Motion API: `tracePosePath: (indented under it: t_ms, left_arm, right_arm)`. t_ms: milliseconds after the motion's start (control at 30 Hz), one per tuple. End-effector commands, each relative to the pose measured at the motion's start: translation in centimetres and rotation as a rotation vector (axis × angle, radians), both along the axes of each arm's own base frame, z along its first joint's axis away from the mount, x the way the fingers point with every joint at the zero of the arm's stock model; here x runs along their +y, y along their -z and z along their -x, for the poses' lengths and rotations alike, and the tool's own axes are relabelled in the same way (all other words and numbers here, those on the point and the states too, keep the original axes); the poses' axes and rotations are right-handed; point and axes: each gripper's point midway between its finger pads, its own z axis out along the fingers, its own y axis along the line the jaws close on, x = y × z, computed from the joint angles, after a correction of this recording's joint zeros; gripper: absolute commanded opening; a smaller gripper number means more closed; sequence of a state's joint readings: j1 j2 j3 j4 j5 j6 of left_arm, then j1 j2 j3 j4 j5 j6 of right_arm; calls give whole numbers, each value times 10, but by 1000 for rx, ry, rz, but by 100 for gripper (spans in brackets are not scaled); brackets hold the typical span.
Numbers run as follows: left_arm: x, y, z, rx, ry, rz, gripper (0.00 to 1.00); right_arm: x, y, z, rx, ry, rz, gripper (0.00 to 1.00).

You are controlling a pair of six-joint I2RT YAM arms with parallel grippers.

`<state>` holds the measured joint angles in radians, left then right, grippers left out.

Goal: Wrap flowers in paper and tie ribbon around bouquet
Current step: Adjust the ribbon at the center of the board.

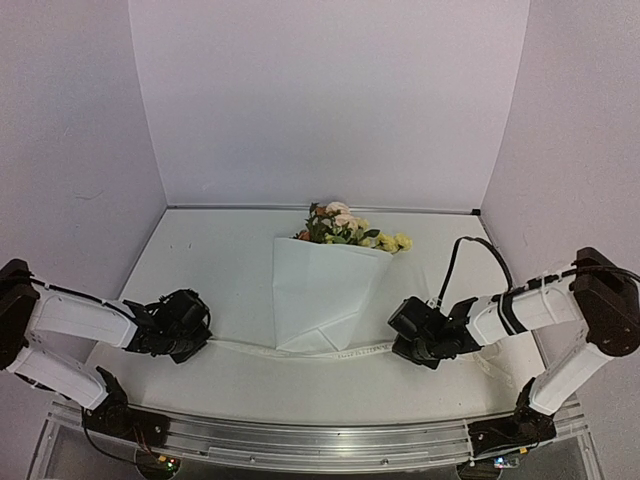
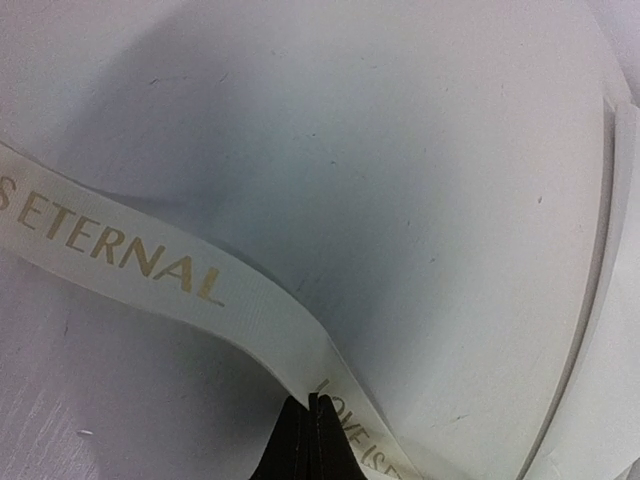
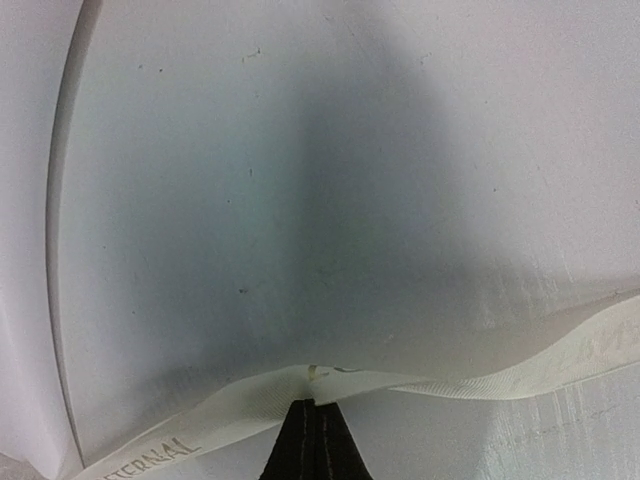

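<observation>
The bouquet lies in the middle of the table: yellow, pink and orange flowers (image 1: 345, 228) poke out of the far end of a white paper (image 1: 322, 290) cone. A cream ribbon (image 1: 258, 350) with gold lettering runs under the cone's near tip, from one gripper to the other. My left gripper (image 1: 196, 338) is shut on the ribbon (image 2: 150, 265) at its left end, with the black tips (image 2: 312, 400) pinched together on the ribbon's edge. My right gripper (image 1: 405, 335) is shut on the ribbon (image 3: 400, 380) right of the cone, its tips (image 3: 316, 405) pressed together on the crumpled band.
White walls stand on the left, back and right of the table. A black cable (image 1: 475, 250) arcs above the right arm. An aluminium rail (image 1: 300, 440) runs along the near edge between the two arm bases.
</observation>
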<state>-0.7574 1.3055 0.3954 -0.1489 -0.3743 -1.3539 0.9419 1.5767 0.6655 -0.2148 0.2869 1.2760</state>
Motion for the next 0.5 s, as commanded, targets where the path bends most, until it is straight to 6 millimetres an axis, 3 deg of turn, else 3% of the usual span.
tracePosePath:
  t_ms: [0, 300, 467]
  left_arm:
    - [-13, -3, -15, -38, 59, 11, 0]
    - [-34, -11, -32, -121, 148, 43, 0]
    - [-39, -4, -37, -110, 168, 53, 0]
  right_arm:
    - [-32, 14, -2, -1, 17, 148, 0]
    - [-57, -4, -17, -74, 23, 207, 0]
    - [-65, -4, -25, -57, 15, 219, 0]
